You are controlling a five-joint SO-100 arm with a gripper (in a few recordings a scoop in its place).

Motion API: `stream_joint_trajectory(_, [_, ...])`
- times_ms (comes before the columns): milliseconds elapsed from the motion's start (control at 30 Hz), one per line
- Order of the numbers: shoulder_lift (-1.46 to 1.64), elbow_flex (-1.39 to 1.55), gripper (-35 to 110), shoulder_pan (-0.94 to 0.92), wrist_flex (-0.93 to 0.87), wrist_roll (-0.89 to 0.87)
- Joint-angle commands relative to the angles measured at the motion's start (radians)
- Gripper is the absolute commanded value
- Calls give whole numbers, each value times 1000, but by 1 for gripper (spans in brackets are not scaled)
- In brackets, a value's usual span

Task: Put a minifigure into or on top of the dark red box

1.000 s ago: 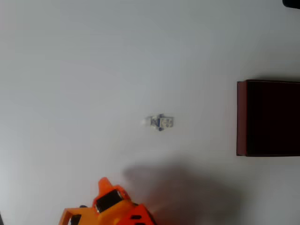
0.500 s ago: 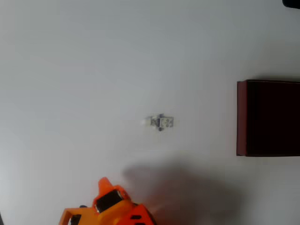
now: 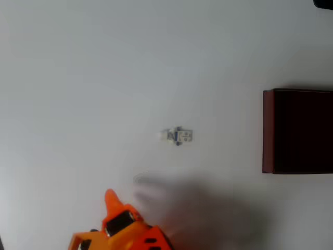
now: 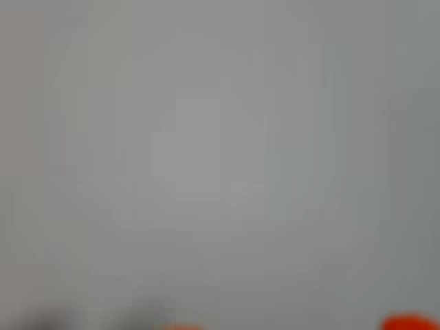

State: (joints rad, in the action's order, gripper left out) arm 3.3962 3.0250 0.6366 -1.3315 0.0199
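Overhead view: orange plastic tool (image 3: 111, 199) at the bottom edge has crept slightly up and left since the earlier frames; open or closed, cannot tell. Tiny white-headed, grey-bodied minifigure (image 3: 177, 136) lies unmoved mid-surface on the plain white surface (image 3: 104, 78), well apart from the square dark red box (image 3: 268, 130) at right.

Box (image 3: 268, 130) cut off at overhead view's right edge. Orange arm (image 3: 122, 232) cropped at bottom edge; jaws unreadable. Minifigure (image 3: 178, 136) too small for detail. Wrist view blurred grey.
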Motion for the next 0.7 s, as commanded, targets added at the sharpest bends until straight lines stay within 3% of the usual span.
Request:
stream_joint_trajectory(0, [15, -20, 24, 17, 28, 0])
stream_joint_trajectory(33, [15, -43, 20, 28, 60, -173])
stream_joint_trajectory(67, [15, -44, 18, 43, 117, -233])
stream_joint_trajectory(167, [5, -72, 18, 3, 163, -284])
stream_joint_trajectory(267, [-20, -100, 22, -38, 204, -206])
stream_joint_trajectory(467, [-94, -281, 37, -81, 63, -67])
stream_joint_trajectory(667, [-747, -663, 40, -206, -52, 32])
